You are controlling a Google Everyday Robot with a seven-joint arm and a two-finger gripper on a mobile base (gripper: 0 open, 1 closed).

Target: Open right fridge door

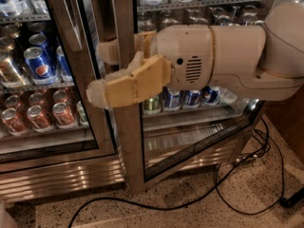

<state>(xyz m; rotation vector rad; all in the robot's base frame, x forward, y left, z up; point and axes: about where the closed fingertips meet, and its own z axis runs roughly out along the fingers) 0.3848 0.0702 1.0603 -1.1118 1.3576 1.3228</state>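
The right fridge door (pixel 129 146), a tall glass pane in a wide brushed stainless-steel frame, stands right of centre. Its free left edge runs down to the speckled floor (pixel 190 208), beside the twin glass door (pixel 57 151) that fronts blue Pepsi cans (pixel 40 65) and red cans. The robot's bulky cream arm (pixel 228 56) reaches in from the right across the glass at mid-height. Its tan two-finger end effector (pixel 99 74) sits at that free edge. The fingers are apart and straddle the steel upright, with the farther finger (pixel 107 53) behind it and the nearer finger (pixel 126 87) in front. Whether they press on the metal cannot be told. The door's bottom rail slants away toward the far right rather than lying flush with the cabinet base, so the door looks already cracked open by a modest angle. Judged from this, the reach and the hook on the edge are done and the swing has begun. What is left is most of the swing, drawing the edge out until the shelves of blue cans stand clear. A black cable (pixel 237 194) loops on the floor near the door's path.
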